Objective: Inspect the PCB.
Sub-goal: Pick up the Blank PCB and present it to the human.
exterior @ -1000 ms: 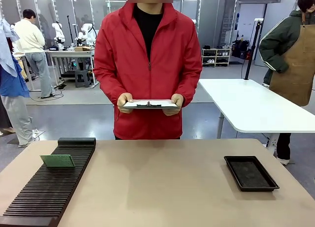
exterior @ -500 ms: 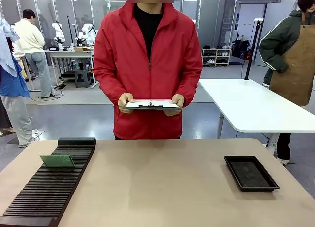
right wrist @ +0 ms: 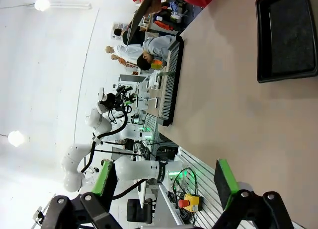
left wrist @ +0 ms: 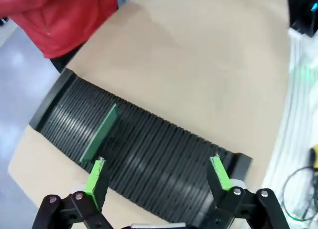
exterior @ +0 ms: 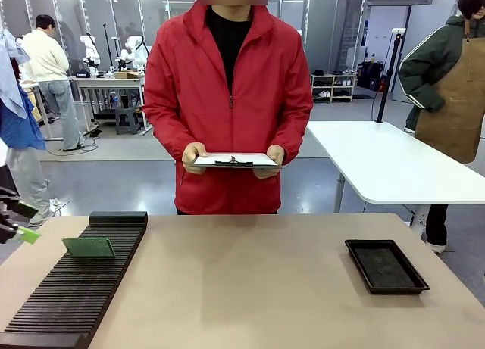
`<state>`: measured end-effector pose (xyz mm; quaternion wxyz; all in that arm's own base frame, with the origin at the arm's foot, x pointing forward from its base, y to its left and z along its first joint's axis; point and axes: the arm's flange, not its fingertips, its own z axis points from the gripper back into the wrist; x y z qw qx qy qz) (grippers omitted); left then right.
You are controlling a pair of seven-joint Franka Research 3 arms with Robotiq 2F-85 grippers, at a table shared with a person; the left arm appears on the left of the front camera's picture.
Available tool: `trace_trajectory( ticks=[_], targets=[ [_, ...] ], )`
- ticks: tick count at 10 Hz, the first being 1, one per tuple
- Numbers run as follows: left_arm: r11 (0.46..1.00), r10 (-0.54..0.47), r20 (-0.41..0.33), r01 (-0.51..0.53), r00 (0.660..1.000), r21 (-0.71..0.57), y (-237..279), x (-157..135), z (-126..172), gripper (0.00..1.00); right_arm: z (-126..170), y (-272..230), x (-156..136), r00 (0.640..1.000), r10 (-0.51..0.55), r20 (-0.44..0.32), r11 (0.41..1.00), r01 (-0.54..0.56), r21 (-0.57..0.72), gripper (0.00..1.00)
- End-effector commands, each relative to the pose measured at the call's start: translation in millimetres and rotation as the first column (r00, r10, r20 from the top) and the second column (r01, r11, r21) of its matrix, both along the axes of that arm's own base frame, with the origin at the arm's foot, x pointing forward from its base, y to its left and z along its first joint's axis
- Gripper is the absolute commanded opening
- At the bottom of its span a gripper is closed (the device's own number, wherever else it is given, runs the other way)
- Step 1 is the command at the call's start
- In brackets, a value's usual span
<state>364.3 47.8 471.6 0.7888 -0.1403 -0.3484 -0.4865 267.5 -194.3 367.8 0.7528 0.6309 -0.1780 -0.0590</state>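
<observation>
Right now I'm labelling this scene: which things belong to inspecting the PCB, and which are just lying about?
Job in hand:
PCB, slotted in the black rack
left gripper, open, near the rack
clipboard held by the person, probably

Lying about:
black tray
white table behind

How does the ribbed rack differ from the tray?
The rack is long and ribbed; the tray is shorter, smooth, rimmed. The rack lies at the robot's left, the tray at its right. The rack carries the PCB; the tray does not. Both are black, on the table.
</observation>
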Motion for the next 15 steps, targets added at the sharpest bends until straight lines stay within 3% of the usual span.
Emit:
trace_trajectory(
  ticks=[1, 2, 3, 7, 8, 10, 15],
  targets=[
    [0.999, 0.021, 0.024, -0.022, 0.999, 0.034, -3.6, 14.9, -21.4, 1.0, 0.8, 0.5, -1.0, 1.0, 0.0, 0.006, 1.0, 0.0, 0.012, 1.0],
    [1.0, 0.006, -0.007, -0.006, 1.0, 0.027, -3.9, 12.9, -21.9, 1.0, 0.8, 0.5, -1.0, 1.0, 0.0, 0.006, 1.0, 0.0, 0.012, 1.0],
    [1.0, 0.004, 0.011, -0.004, 1.0, 0.021, -7.3, 9.3, -6.5, 1.0, 0.8, 0.5, -1.0, 1.0, 0.0, 0.006, 1.0, 0.0, 0.012, 1.0],
    [1.0, -0.004, 0.015, 0.003, 1.0, 0.014, -5.9, 12.6, -10.3, 1.0, 0.8, 0.5, -1.0, 1.0, 0.0, 0.006, 1.0, 0.0, 0.012, 1.0],
    [0.985, -0.081, 0.0, 0.08, 0.997, 0.153, -9.0, 25.6, -10.2, 1.0, 0.8, 0.5, -1.0, 1.0, 0.0, 0.006, 1.0, 0.0, 0.012, 1.0],
    [0.924, -0.18, 0.042, 0.154, 0.983, 0.351, -19.8, 48.5, -15.2, 1.0, 0.8, 0.5, -1.0, 1.0, 0.0, 0.006, 1.0, 0.0, 0.012, 1.0],
    [0.752, -0.336, 0.01, 0.262, 0.942, 0.605, -21.6, 108.5, -44.9, 1.0, 0.8, 0.5, -1.0, 1.0, 0.0, 0.006, 1.0, 0.0, 0.012, 1.0]
  ],
)
